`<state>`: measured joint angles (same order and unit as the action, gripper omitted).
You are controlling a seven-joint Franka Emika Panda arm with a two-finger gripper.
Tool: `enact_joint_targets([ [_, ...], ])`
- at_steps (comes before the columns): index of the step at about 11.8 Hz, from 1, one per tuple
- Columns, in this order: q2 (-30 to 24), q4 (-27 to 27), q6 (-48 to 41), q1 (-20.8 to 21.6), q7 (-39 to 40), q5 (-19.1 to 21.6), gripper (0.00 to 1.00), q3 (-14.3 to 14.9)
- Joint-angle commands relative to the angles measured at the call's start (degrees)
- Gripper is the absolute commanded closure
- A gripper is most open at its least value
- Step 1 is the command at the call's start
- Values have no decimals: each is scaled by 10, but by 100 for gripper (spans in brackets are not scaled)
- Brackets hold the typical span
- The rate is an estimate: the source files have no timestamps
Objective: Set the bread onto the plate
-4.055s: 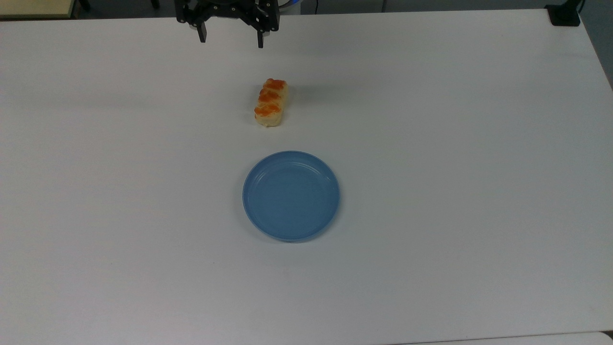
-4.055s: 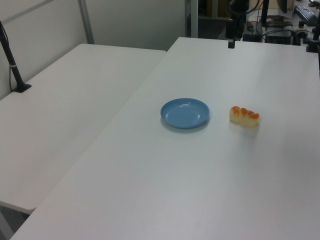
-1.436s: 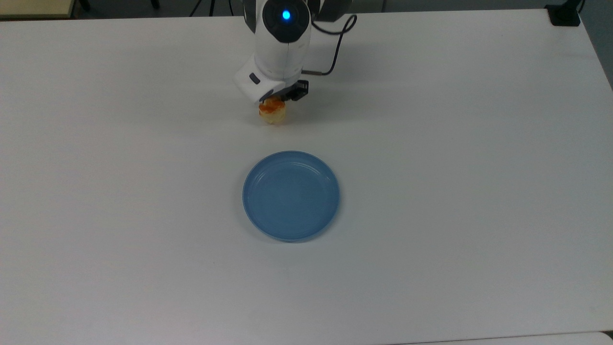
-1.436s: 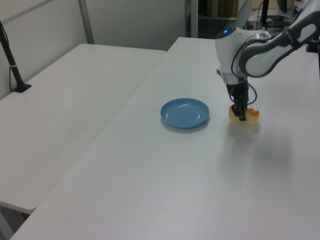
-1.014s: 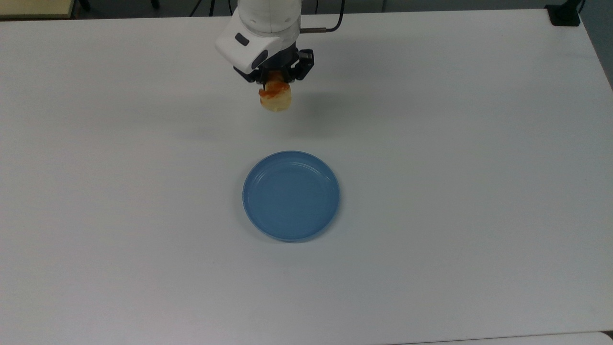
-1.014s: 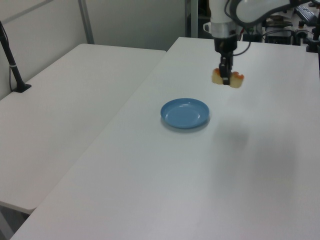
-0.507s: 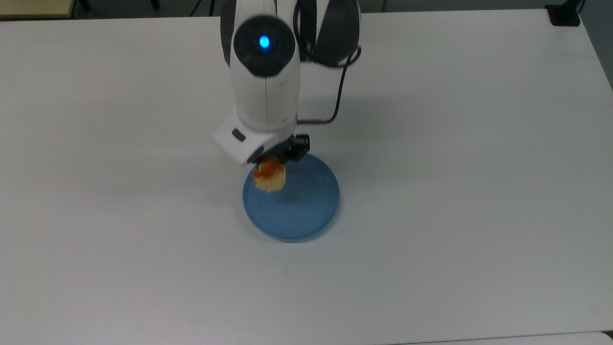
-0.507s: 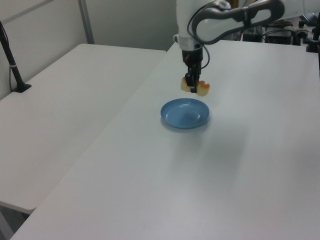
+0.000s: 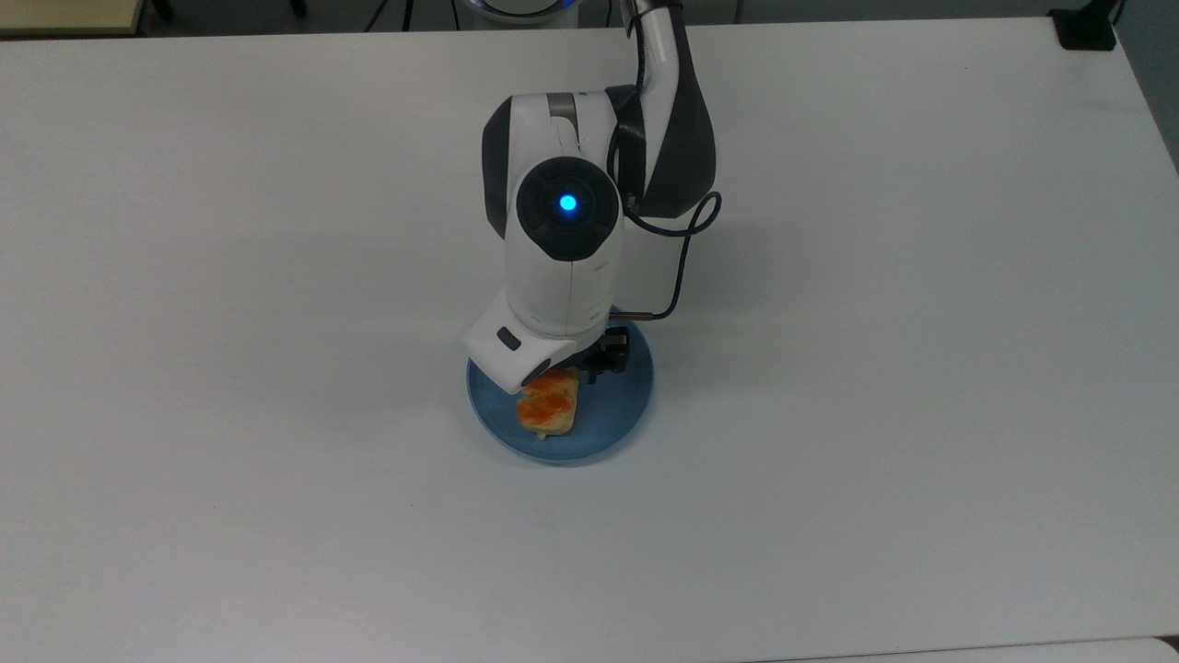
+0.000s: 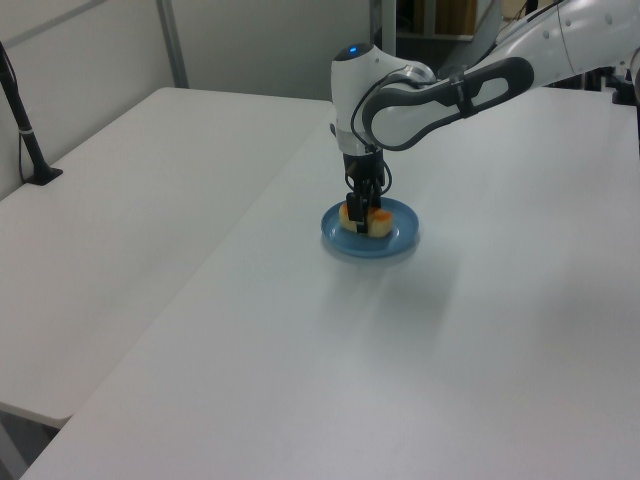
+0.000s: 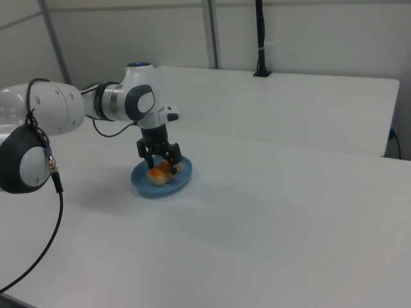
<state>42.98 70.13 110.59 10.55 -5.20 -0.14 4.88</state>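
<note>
The bread sits low inside the plate on the desk, the gripper straddling it with fingers spread apart. I'd lift straight up, slowly, so neither finger drags the loaf off the rim.

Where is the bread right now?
The bread lies on the blue plate, toward the top view's left side of it, with the gripper straddling it.
</note>
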Motion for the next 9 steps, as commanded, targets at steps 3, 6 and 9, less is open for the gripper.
enact_joint_targets([
  [3,-139,94,-2,3,-13,-5,0,3],
  [6,-298,189,-62,-21,-9,-5,0,6],
  [9,-360,193,-147,-40,-7,-6,0,7],
])
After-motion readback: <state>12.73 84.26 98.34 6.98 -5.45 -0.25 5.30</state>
